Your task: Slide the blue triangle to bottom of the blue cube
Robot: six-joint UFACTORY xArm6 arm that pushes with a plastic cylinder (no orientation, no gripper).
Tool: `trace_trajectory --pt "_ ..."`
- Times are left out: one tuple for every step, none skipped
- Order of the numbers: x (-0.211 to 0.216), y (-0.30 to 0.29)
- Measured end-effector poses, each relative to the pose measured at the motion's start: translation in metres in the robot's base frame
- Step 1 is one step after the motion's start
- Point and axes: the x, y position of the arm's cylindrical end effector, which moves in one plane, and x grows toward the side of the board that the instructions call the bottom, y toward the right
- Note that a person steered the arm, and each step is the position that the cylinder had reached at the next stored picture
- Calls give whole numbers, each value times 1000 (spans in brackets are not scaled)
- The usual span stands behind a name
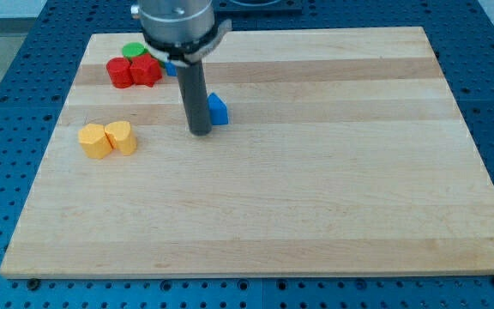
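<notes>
My tip (200,132) stands on the wooden board (316,189), left of centre in the upper half. A blue block (219,109) sits right against the rod's right side, partly hidden by it; its shape reads as a triangle or wedge. A second blue block (171,68) shows only as a sliver behind the rod's upper part, next to the red blocks near the view's top left; its shape cannot be made out. It lies up and to the left of the first blue block.
Two red blocks (133,72) sit side by side near the top left, with a green block (134,51) just above them. Two yellow blocks (108,138) touch each other at the left. The arm's grey housing (178,21) hangs over the top edge.
</notes>
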Motion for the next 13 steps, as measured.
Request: trace_trajectory --pt "-20 0" --pt "0 7" --pt "-1 30" --pt "-30 26" --pt "-59 10" --pt "-61 11" --pt "-60 48" --pt "-66 62" --pt "-75 43" --pt "-77 7" --pt "-76 2" --pt "-75 63" --pt "-103 85"
